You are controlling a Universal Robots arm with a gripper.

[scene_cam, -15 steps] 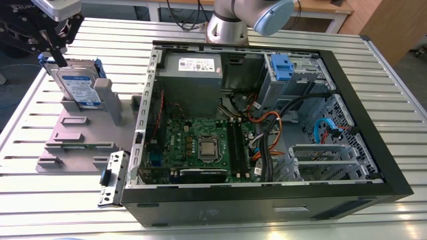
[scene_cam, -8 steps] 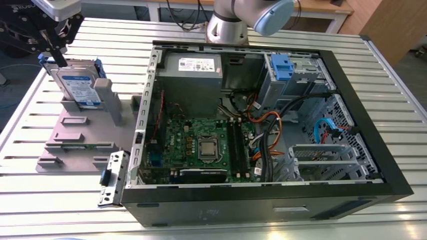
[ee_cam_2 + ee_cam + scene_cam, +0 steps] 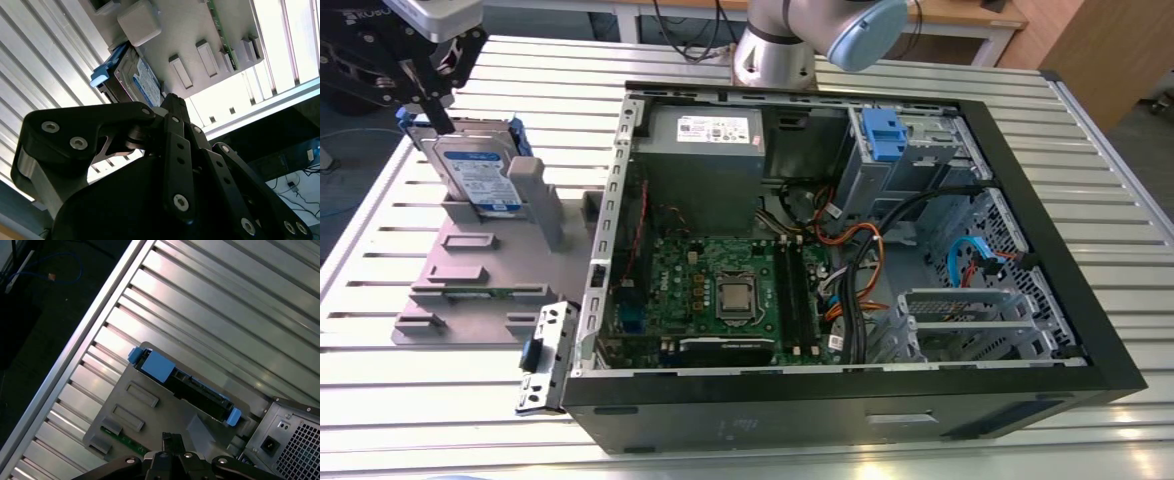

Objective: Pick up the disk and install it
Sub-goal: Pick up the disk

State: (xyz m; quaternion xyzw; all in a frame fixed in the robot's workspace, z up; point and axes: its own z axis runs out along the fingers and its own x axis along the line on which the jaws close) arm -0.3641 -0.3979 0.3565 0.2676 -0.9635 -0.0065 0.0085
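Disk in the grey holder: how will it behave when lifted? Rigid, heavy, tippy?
The disk looks like a metal-cased block, so it is likely rigid and dense for its size. It stands on edge in the grey holder, so a sideways push would probably tip or jam it. Its blue rails look plastic and may flex.

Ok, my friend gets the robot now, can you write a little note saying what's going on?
Gripper: shut, holding nothing, just above the top edge of the disk.
Disk: standing on edge in the grey holder, on the exterior view's left of the open case.
Done: the arm is at the disk.
Left: the disk is not yet picked up and not yet in the case.
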